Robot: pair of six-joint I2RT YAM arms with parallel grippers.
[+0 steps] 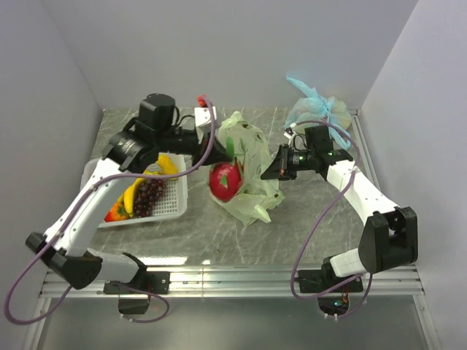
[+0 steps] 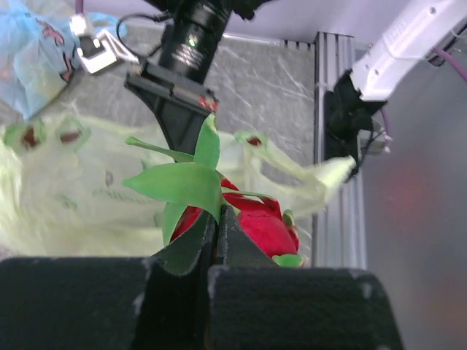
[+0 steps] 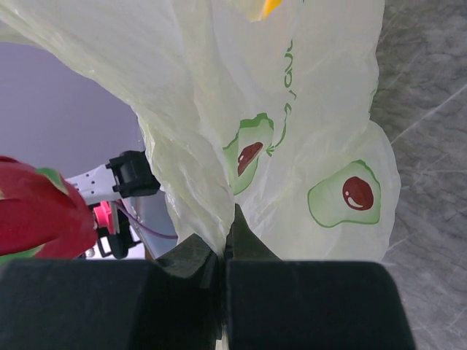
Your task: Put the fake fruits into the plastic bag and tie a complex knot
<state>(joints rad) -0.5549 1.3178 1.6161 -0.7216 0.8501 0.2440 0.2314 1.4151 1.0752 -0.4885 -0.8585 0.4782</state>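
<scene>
I count one white basket, two bags and five fruits in all. The basket sits on the counter toward its left edge and holds two bananas, one bunch of dark grapes and one orange-red piece in its near left corner.

Just right of the basket, near the middle of the counter, my left pincer is clenched on a green leaf of the single dragon fruit. The red body hangs beyond my fingertips. It lies against the left side of the plastic bag, at its opening, though I cannot tell whether it is past the mouth.

The plastic bag is pale green and crumpled, printed with small avocado marks, and stands at mid-counter between my two pincers. A yellow-orange scrap shows at the top of the right wrist view, and I cannot tell what it is.

My right pincer grips a fold of the bag's right side, with the film pinched tight between its fingers.

In the far right corner rests one blue bag, tied at the top, apart from the green one.
</scene>
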